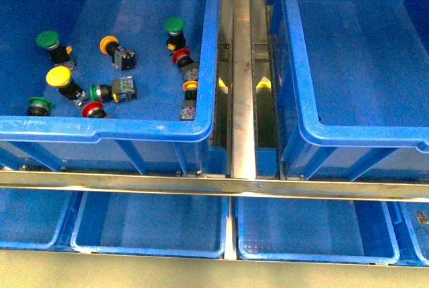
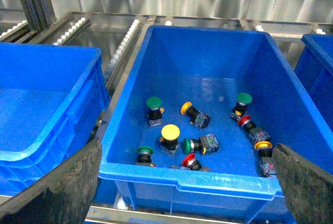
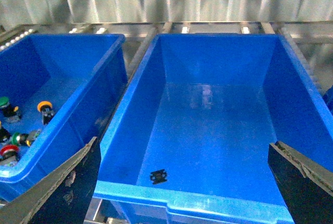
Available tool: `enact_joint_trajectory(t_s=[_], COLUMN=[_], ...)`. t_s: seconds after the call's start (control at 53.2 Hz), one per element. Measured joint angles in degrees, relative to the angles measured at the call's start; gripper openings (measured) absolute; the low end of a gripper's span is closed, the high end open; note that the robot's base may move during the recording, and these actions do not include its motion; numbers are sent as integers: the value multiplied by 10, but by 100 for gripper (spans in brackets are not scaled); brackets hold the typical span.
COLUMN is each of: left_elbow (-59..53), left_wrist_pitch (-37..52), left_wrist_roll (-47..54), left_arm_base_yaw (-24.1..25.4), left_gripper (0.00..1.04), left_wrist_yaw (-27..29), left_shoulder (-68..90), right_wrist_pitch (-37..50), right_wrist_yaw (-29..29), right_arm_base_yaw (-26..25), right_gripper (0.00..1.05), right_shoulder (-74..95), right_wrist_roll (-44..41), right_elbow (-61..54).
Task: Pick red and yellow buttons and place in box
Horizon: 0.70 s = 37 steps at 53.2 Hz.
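Several buttons lie in the left blue crate (image 1: 107, 129). Among them are a yellow button (image 1: 58, 76), an orange-yellow one (image 1: 108, 45), a red one (image 1: 180, 55), another red one (image 1: 93, 108) by the near wall, and green ones (image 1: 47, 39). My left gripper (image 2: 186, 145) hangs open above that crate's near rim, high and back from the buttons, holding nothing. My right gripper (image 3: 182, 142) is open above the box (image 3: 197, 199), the right crate, also holding nothing. Neither arm shows in the front view.
A small black piece (image 3: 157, 176) lies on the box's floor. A metal rail (image 1: 242, 74) runs between the two crates, and a metal bar (image 1: 214, 186) crosses in front. Shallower blue trays (image 1: 151, 224) sit below. A third crate (image 2: 41, 109) stands left of the button crate.
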State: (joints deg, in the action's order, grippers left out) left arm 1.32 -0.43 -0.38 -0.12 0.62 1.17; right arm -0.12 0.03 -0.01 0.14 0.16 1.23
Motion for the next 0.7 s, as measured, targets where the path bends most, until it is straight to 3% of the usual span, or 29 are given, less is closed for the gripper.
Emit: enact_joint_trajectory(t_s=[0.094, 0.169, 0.282, 0.508, 0.696], left_elbow=[75, 135, 213, 321, 401], left_wrist_pitch=[-156, -177, -121, -4, 39], left_wrist_roll=[-70, -92, -92, -21, 26], left_arm_base_yaw=[-32, -38, -29, 7, 2], left_gripper=[97, 97, 97, 97, 97], left_wrist_yaw=[110, 135, 108, -10, -19], left_shoulder=[111, 221, 345, 581, 788], right_wrist_pitch=[0, 0, 0, 0, 0], right_wrist_yaw=[2, 0, 0, 0, 0], right_arm_base_yaw=[0, 0, 0, 0, 0], right_gripper=[98, 98, 98, 98, 98], right_shoulder=[0, 0, 0, 0, 0], right_wrist_roll=[0, 0, 0, 0, 0], right_elbow=[0, 0, 0, 0, 0])
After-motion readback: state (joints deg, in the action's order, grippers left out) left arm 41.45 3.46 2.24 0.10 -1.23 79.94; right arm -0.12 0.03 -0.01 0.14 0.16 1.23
